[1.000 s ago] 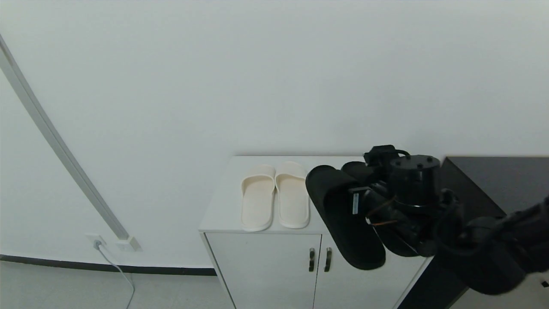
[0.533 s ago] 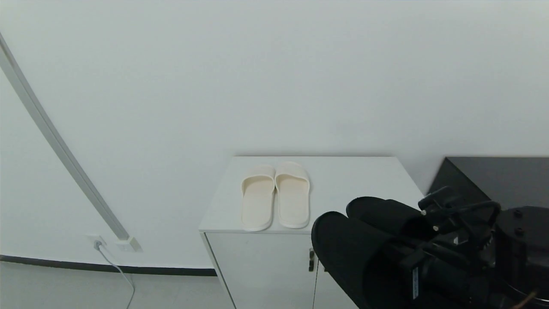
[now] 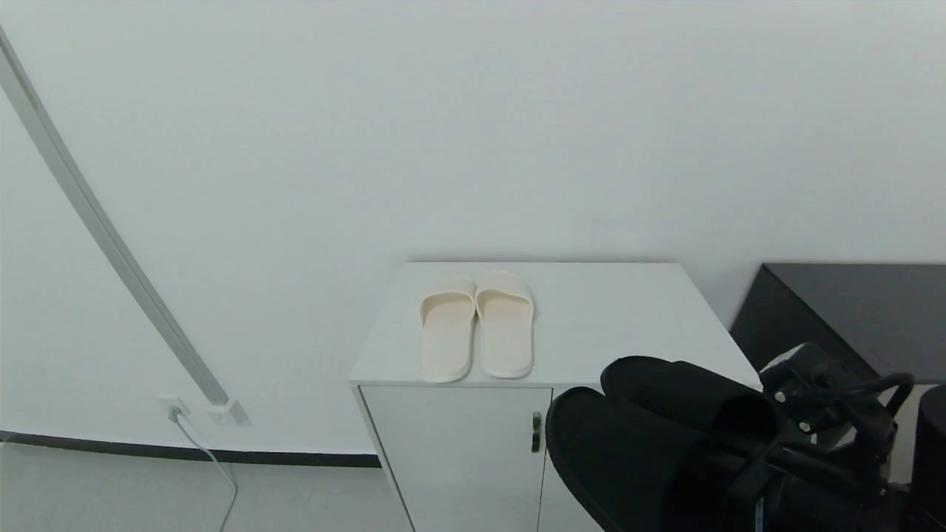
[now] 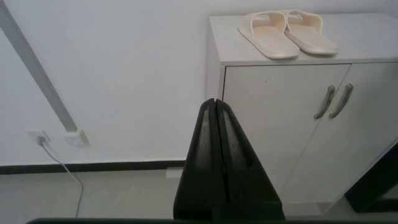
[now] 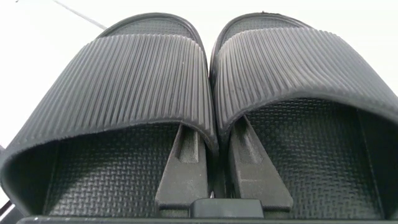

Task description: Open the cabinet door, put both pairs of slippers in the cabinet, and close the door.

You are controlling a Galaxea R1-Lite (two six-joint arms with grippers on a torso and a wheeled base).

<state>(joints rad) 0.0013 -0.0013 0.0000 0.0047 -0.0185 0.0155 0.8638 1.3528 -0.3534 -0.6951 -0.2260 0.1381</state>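
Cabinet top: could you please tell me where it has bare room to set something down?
The white cabinet top is bare across its right half, between the pair of cream slippers and its right edge. A narrower strip lies left of the pair, with hardly any room behind their toes along the wall. It is crowded where their heels reach the front edge.
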